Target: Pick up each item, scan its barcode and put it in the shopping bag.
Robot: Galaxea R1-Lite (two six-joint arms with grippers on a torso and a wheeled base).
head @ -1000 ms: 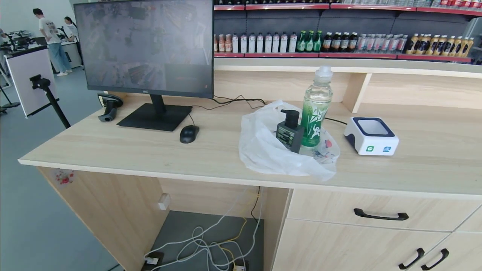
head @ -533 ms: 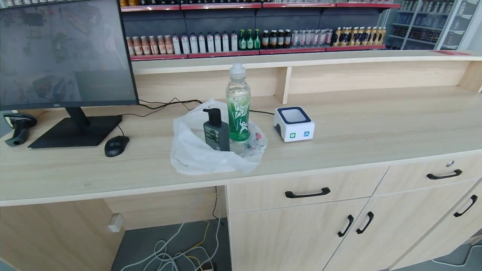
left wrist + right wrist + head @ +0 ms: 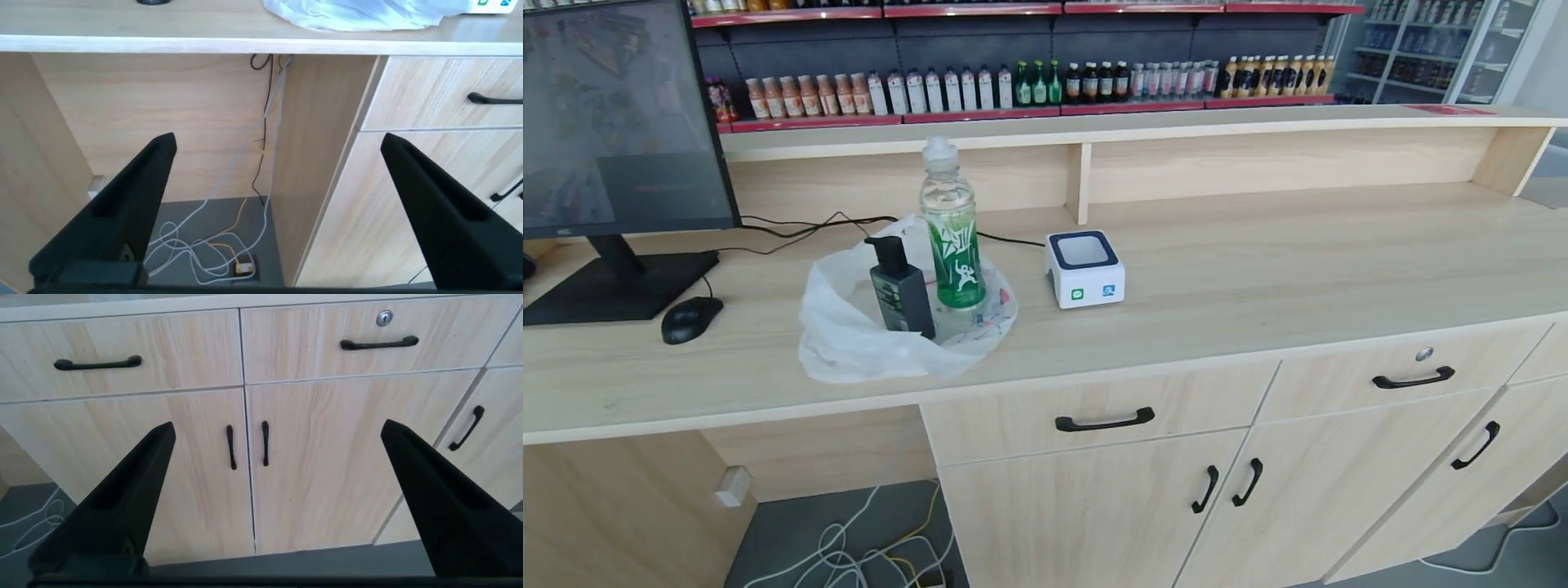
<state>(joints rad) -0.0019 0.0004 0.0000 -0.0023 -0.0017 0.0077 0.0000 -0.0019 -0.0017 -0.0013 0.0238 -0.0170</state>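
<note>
On the wooden counter (image 3: 1258,278) lies a crumpled white shopping bag (image 3: 849,343). A tall green-labelled bottle (image 3: 951,233) and a dark pump bottle (image 3: 898,290) stand upright on it, side by side. A white barcode scanner box (image 3: 1084,269) with a dark-rimmed window sits just right of the bag. My left gripper (image 3: 274,212) hangs open below the counter edge, facing the knee space, with the shopping bag (image 3: 359,12) above it. My right gripper (image 3: 274,498) is open too, facing the cabinet doors (image 3: 245,465). Nothing is between either pair of fingers.
A monitor (image 3: 613,122) on its stand and a black mouse (image 3: 690,318) occupy the counter's left end. Cables (image 3: 792,224) run behind the bag. Drawers and cupboard doors (image 3: 1225,482) sit under the counter, with loose cables (image 3: 204,241) on the floor in the knee space. Bottle shelves (image 3: 1013,82) line the back.
The whole head view has swung to the right, so the camera moved. Bag, bottles and scanner keep their places relative to one another.
</note>
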